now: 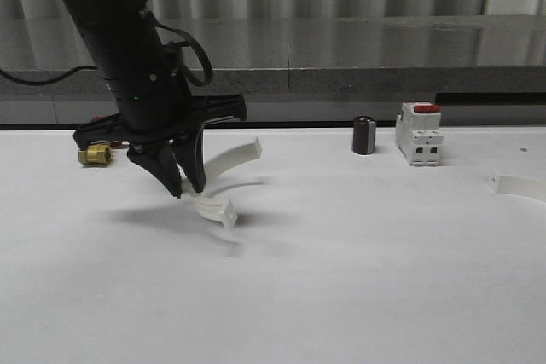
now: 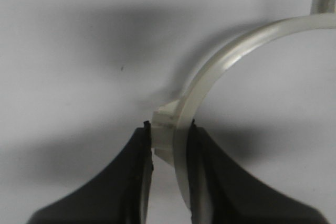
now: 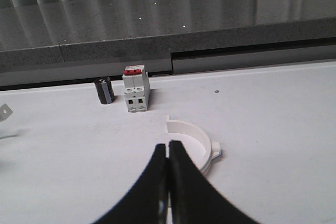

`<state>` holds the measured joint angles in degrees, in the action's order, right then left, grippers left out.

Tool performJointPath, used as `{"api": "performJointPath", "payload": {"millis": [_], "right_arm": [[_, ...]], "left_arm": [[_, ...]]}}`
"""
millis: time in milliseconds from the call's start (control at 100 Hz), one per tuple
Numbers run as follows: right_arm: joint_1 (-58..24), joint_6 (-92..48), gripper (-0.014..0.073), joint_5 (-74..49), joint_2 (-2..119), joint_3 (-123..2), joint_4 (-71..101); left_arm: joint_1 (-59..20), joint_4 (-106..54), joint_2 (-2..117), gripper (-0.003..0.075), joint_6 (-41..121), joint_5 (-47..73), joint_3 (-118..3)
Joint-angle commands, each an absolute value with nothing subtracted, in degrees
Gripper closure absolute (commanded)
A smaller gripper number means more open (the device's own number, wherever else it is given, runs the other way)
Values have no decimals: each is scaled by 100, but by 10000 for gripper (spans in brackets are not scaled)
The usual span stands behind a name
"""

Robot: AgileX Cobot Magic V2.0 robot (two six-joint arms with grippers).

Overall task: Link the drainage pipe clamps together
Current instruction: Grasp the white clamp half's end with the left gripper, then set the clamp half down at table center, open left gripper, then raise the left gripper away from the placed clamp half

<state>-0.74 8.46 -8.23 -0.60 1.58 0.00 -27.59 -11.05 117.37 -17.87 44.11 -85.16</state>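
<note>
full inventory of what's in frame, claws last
Pipe clamp halves: 2, white; one gripped by the left claw, left of table centre; the other on the table just ahead of the right claw, at the table's right edge in the front view.
Breaker: 1, white with red top, back right of the table.
Cylinder: 1, dark, beside the breaker, on its left.
Brass fitting: 1, back left.
Table: 1, white.
Left claw: black, shut on the clamp half.
Right claw: black, shut, empty.
</note>
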Motion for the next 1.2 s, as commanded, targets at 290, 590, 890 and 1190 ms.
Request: {"api": "performJointPath", "payload": {"millis": [290,590,890,1190], "right_arm": [[-72,806,711,-330,-178,68,0],[-72,806,711,-330,-178,68,0],[-72,806,711,-330,-178,68,0],[-72,806,711,-330,-178,68,0]], "left_arm": [[-2980,-1226,11814,620,-1937,4360,-8872],[-2980,-1357,11814,104,-1937,4422,-8872],[-2980,-1386,11291,52,-1250,4322,-8872],[-2750,-1234,9661,52,-510,3871,-8479]]}}
